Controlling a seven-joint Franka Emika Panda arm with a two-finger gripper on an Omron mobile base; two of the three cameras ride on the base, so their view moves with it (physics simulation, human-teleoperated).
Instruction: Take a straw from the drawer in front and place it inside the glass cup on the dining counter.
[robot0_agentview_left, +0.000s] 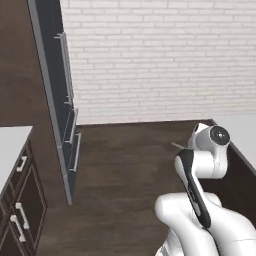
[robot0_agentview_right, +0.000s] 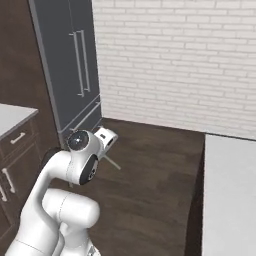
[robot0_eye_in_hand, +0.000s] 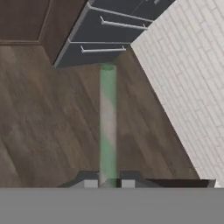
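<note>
While the arm is raised over the dark wood floor (robot0_agentview_left: 125, 165), the end effector (robot0_eye_in_hand: 108, 180) has its two tips pinched nearly together on the base of the straw (robot0_eye_in_hand: 108, 122) — a thin pale stick running straight out from between them. In the base views the straw (robot0_agentview_right: 112, 162) juts out from the hand, clear of the floor. Ahead stands a grey fridge (robot0_agentview_right: 75, 65) against a white brick wall (robot0_agentview_left: 160, 60). The white bench (robot0_agentview_right: 230, 195) lies off to the right — well apart from the straw.
</note>
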